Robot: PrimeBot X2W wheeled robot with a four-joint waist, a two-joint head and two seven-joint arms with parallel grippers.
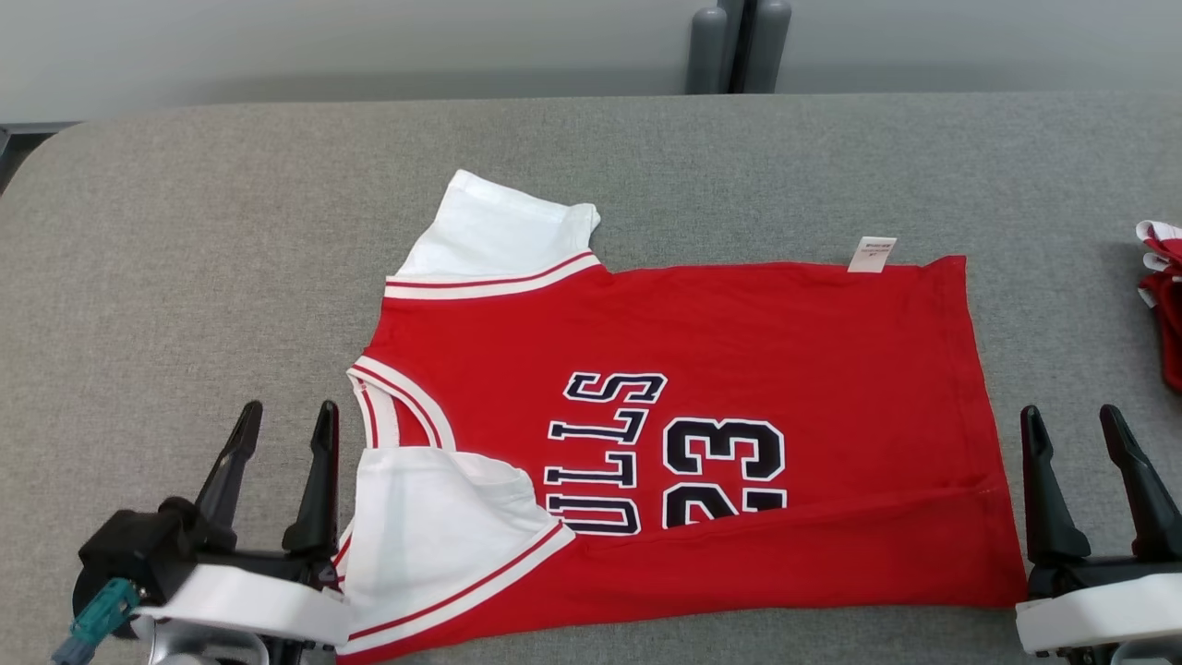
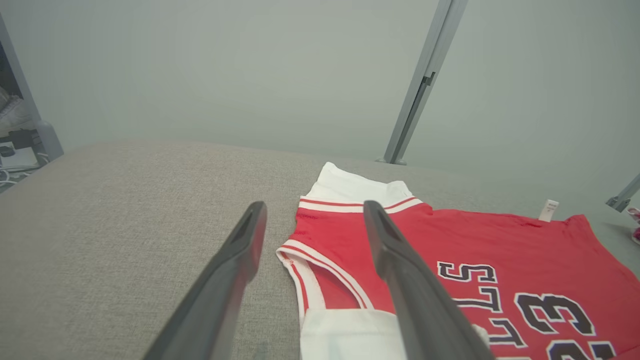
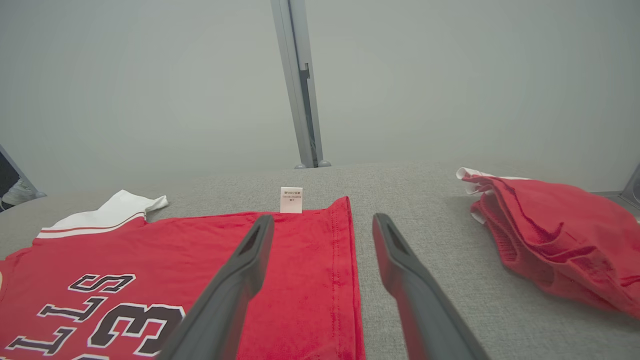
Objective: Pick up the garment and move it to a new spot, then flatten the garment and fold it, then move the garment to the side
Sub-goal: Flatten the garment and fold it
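The garment [image 1: 739,369] is a red jersey with white sleeves and dark "BULLS 23" lettering, lying sideways on the grey table [image 1: 231,231], collar to the left, hem to the right. Its near long edge is folded over onto the body, and the near white sleeve [image 1: 434,526] lies on top. My left gripper [image 1: 286,420] stands open just left of the collar, holding nothing. My right gripper [image 1: 1076,420] stands open just right of the hem, also bare. In the left wrist view the collar lies between the fingers and much of the garment [image 2: 450,240] past the right finger. In the right wrist view the hem [image 3: 335,260] lies between the fingers.
A second red and white cloth [image 1: 1165,296] lies crumpled at the table's right edge, seen larger in the right wrist view as a red heap [image 3: 555,235]. Grey posts [image 1: 734,46] stand behind the table's far edge. Bare table surface stretches left and behind the jersey.
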